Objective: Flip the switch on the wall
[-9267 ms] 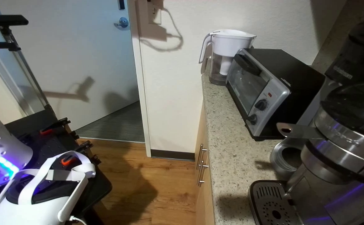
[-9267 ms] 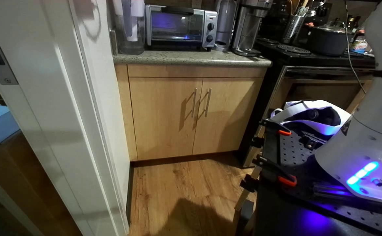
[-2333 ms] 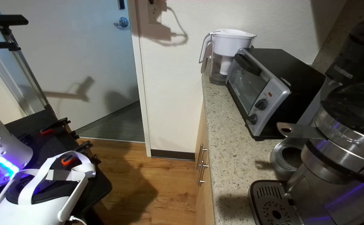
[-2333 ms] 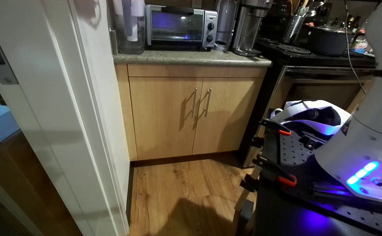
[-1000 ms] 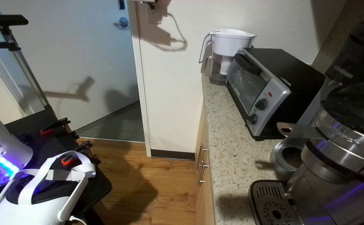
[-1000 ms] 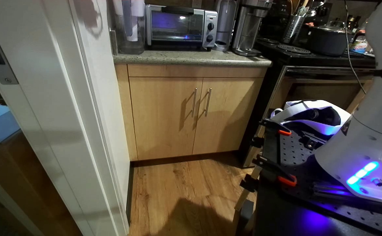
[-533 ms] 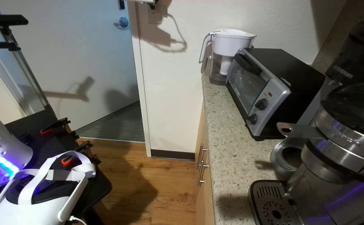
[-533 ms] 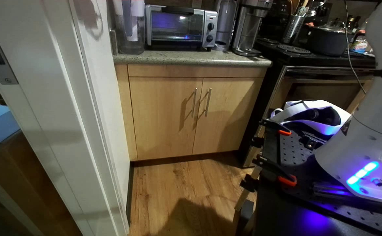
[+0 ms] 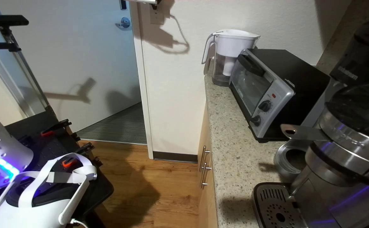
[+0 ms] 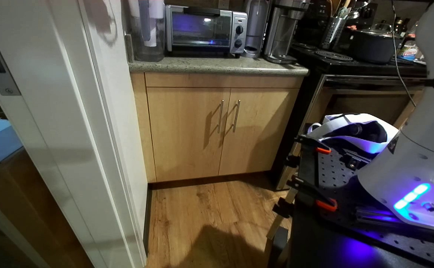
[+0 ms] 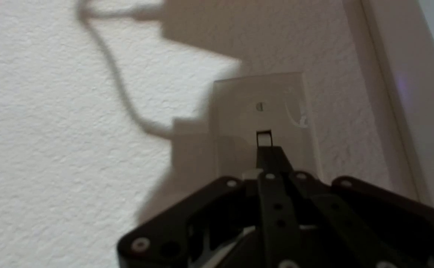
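The gripper point(image 11: 270, 150) is squeezed tight, empty; the light switch point(image 11: 260, 121) sits straight ahead of its tips, maybe touching.

Right of centre in the wrist view, the light switch point(image 11: 263, 121), a smooth, shadowed rectangular plate, sits slightly tilted on the textured white wall point(image 11: 71, 178); its dark-edged toggle slot point(image 11: 264, 139) shows, setting unclear, the part toward the frame's bottom hidden.
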You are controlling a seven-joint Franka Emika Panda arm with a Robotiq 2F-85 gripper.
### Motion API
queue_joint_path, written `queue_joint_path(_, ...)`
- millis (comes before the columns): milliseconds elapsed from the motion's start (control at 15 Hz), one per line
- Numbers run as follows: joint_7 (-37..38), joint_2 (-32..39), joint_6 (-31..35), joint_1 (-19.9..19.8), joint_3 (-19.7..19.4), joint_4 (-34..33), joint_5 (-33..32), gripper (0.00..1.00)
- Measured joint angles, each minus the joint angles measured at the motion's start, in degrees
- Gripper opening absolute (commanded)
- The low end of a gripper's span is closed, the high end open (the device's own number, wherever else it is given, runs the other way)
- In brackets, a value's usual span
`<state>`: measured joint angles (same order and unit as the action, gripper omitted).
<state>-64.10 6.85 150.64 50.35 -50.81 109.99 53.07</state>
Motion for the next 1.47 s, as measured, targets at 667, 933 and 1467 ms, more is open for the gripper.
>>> queue_joint_path(667,0.0,2.2,-0.7,-1.2,0.0,1.5,0.0,0.00)
queue_joint_path(933,0.0,5.9,-0.7,-2.5,0.0,2.6,0.0,0.00)
queue_joint_path(1467,12.1,-3.7,0.4,-7.6,1.6,9.6,-27.9,0.00)
